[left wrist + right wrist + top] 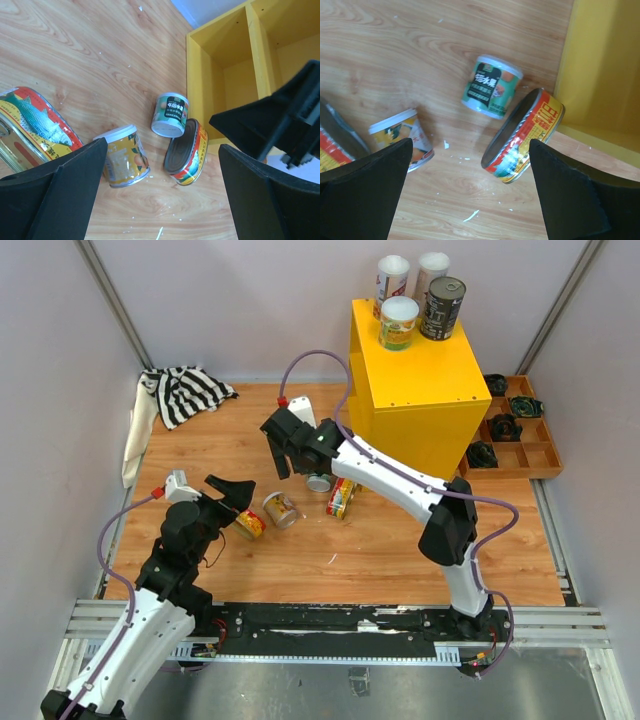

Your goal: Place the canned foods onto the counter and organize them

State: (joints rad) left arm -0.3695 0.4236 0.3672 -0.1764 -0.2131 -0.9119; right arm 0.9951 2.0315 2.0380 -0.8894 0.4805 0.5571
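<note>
Right tool [471,142]: spread wide, pinching nothing, hung over the cans lying near the cabinet's foot.
Left tool [162,144]: spread too and empty, well above the desk, with the fish can just beside one finger.
Cans up top: four stood upright on the cabinet [420,390], two white-lidded ones [392,278] [432,270] at the back, a dark can [443,308] and a green-and-yellow can [399,322] in front of them.
Cans below: four lay on the desk [400,550], left of the cabinet's front.
Green can [490,87]: on its side, partly under the right arm in the top view.
Red can [522,137]: flat, red and yellow, tipped up on its edge just beside the cabinet's lower front; whether it touched could not be told.
Yellow can [125,157]: white-lidded, on its side, between the fish can and the red can.
Fish can [30,130]: flat and yellow-and-red, nearest the left arm.
Cabinet: bright yellow, at the desk's back edge, just right of the middle, its open front split into compartments.
Tray [525,435]: wooden, right of the cabinet, with black round parts in its cells.
Cloth [185,390]: striped, bunched at the far left corner.
</note>
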